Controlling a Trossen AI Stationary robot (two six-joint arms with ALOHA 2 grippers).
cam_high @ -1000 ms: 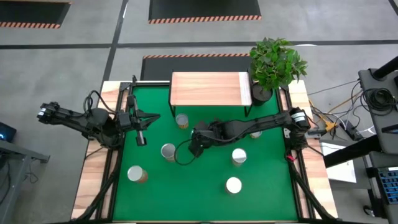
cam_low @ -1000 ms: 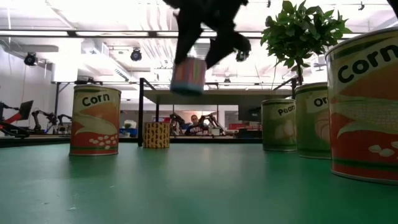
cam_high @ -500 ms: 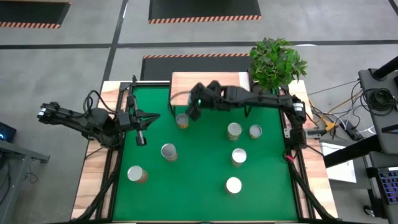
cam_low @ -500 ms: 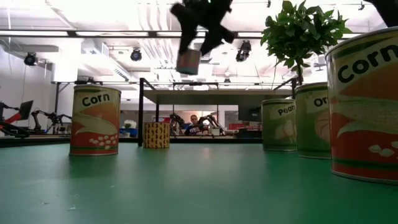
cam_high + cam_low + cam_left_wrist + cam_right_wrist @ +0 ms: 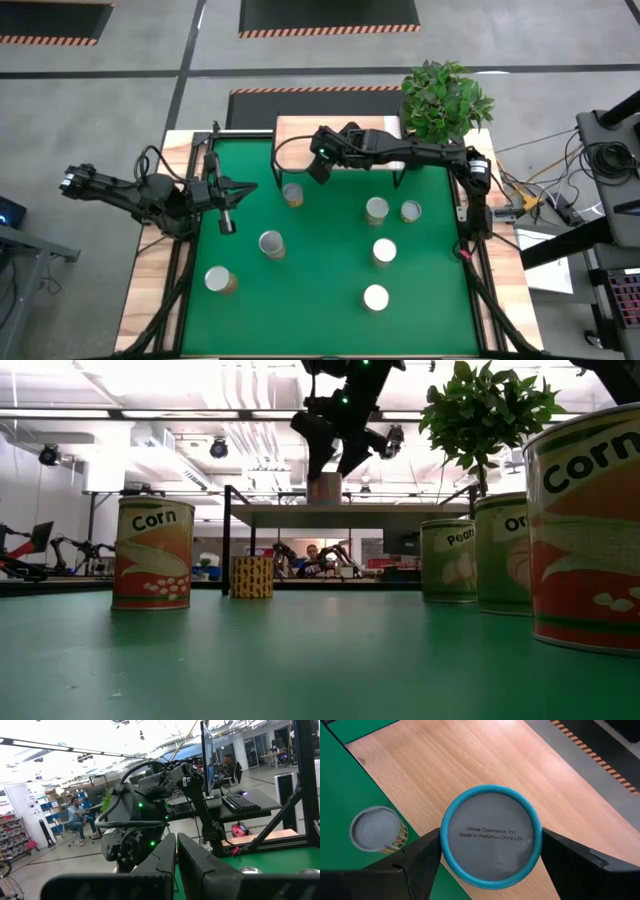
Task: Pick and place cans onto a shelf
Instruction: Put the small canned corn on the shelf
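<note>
Much of the small light-wood shelf (image 5: 340, 140) on thin black legs is covered in the high view by the right arm, so only its left part and right end show at upper centre. The right pincer (image 5: 322, 165) hangs over the shelf's front left edge, clamped on a blue-rimmed tin with a grey round end (image 5: 491, 834). The right wrist view shows its dark fingers (image 5: 420, 855) pressed against both sides of the tin, with the wood grain beneath. In the low view the tin (image 5: 324, 487) appears just at shelf height; whether it touches the board is hard to tell.

The left pincer (image 5: 227, 224) waits at the left side of the green table (image 5: 320, 300), its fingers shut together.

Seven silvery-topped cans stand on the green. One with a yellow label (image 5: 292, 194) is just in front of the shelf's left end. A pair (image 5: 376, 210) stands to the right of centre. Others are spread toward the lower part of the frame. The low view cuts off a big orange corn can (image 5: 585, 530) at the right edge.

A leafy potted plant (image 5: 445, 100) stands at the table's upper right corner. Beyond lie grey floor and bright ceiling lights.
</note>
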